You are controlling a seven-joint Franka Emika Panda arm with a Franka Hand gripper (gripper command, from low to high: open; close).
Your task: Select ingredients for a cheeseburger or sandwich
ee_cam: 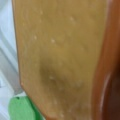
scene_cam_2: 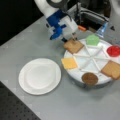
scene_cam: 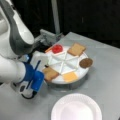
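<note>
Tan toast square (scene_cam_2: 73,46) sat in the sectioned tray (scene_cam_2: 88,65) right under the gripper (scene_cam_2: 72,38), filling the wrist view; couldn't tell whether the jaws gripped it. Tomato disc (scene_cam: 57,48), cheese (scene_cam_2: 69,63), patty (scene_cam: 86,62) lay in other sections, white plate (scene_cam_2: 40,76) sat nearby

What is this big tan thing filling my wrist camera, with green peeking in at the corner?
Observer: A toast square in the white sectioned tray. The claw is right at it.
Operator: What's the green bit?
Observer: Lettuce, in the compartment next to that toast.
Operator: Is there any sandwich on a plate?
Observer: No, the white plate beside the tray has nothing on it.
</note>
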